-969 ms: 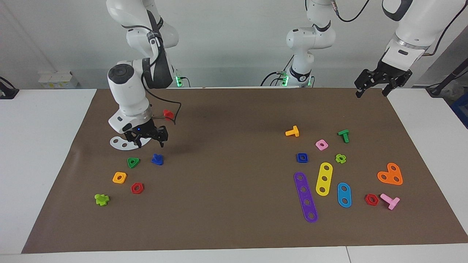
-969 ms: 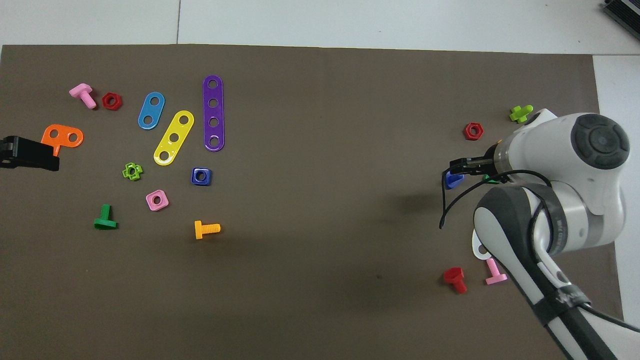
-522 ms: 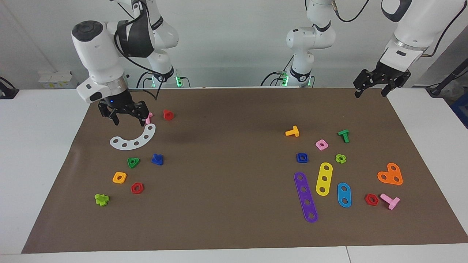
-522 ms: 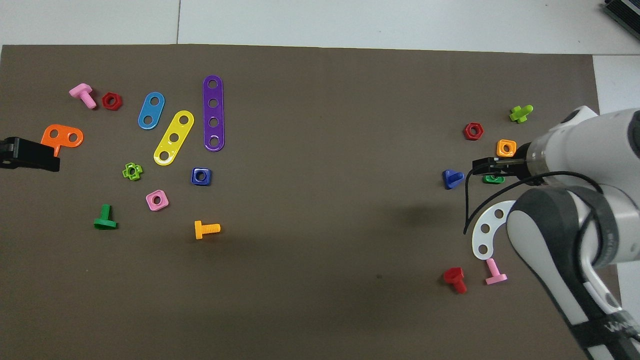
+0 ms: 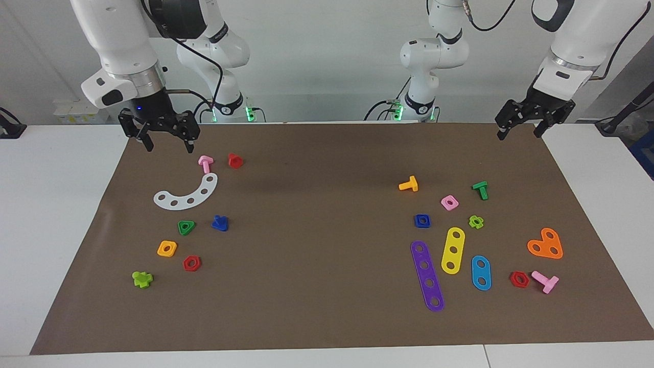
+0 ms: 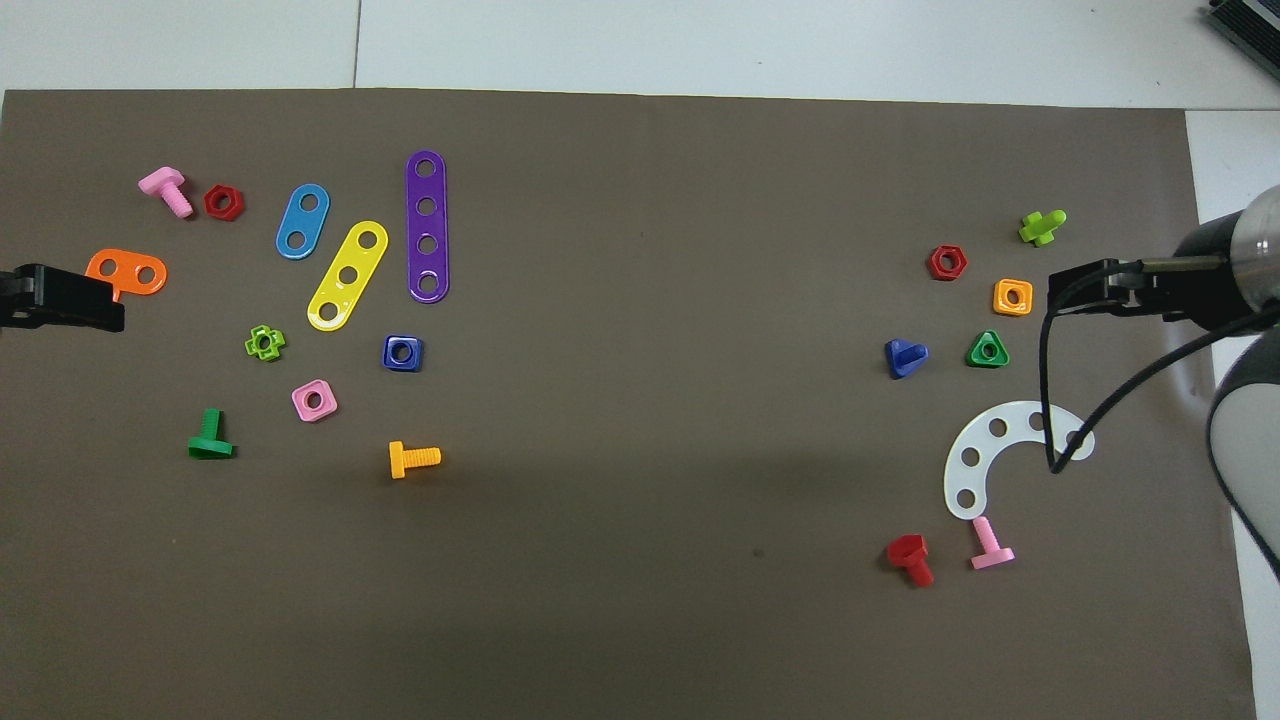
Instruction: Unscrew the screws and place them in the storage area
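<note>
The right end effector (image 5: 163, 137) hangs in the air over the corner of the brown paper mat (image 5: 327, 317) at the right arm's end of the tabletop, its fingers spread and holding nothing. The small blue plastic toy screw (image 5: 220, 223) with the flat triangular head lies on the mat, apart from that end effector, just beside the green triangular nut (image 5: 186, 227) and a little farther from the robots than the white curved five-hole strip (image 5: 187, 193). An orange square nut (image 5: 167, 248) and a red hexagonal nut (image 5: 191, 263) lie near it. The left end effector (image 5: 521, 125) waits, raised over the mat's edge at the left arm's end, fingers spread and empty.
</note>
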Action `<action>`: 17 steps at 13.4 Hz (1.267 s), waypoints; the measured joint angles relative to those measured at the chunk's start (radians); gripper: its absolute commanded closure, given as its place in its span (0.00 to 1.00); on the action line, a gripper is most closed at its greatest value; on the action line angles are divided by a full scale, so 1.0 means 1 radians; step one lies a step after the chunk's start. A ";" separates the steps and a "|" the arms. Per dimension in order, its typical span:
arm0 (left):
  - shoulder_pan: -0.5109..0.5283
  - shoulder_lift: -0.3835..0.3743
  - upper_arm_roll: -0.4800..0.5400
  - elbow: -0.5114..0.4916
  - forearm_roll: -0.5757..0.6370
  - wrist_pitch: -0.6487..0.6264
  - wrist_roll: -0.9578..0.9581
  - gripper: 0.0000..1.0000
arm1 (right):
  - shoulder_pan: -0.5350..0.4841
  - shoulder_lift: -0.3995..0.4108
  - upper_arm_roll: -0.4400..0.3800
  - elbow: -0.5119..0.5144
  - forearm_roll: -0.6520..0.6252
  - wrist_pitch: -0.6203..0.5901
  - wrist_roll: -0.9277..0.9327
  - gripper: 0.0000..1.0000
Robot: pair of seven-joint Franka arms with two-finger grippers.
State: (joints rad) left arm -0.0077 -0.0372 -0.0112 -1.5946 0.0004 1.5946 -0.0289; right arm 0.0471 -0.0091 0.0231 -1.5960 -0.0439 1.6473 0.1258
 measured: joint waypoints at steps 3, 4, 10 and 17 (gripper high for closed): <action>0.000 0.000 0.000 -0.004 0.000 0.002 -0.004 0.00 | 0.000 0.005 0.001 0.009 0.001 -0.049 0.006 0.01; 0.000 0.000 0.000 -0.004 0.000 0.003 -0.004 0.00 | 0.000 0.005 0.001 0.009 0.001 -0.056 0.009 0.01; 0.000 -0.001 0.000 -0.005 0.000 0.003 -0.004 0.00 | -0.001 0.005 0.001 0.008 0.001 -0.057 0.011 0.00; 0.000 -0.001 0.000 -0.006 0.000 0.003 -0.006 0.00 | -0.002 0.005 -0.003 -0.004 0.038 -0.056 0.018 0.00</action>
State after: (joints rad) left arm -0.0077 -0.0385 -0.0112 -1.6005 0.0004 1.5975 -0.0352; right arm 0.0454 -0.0045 0.0205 -1.5997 -0.0063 1.5918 0.1439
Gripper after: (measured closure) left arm 0.000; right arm 0.000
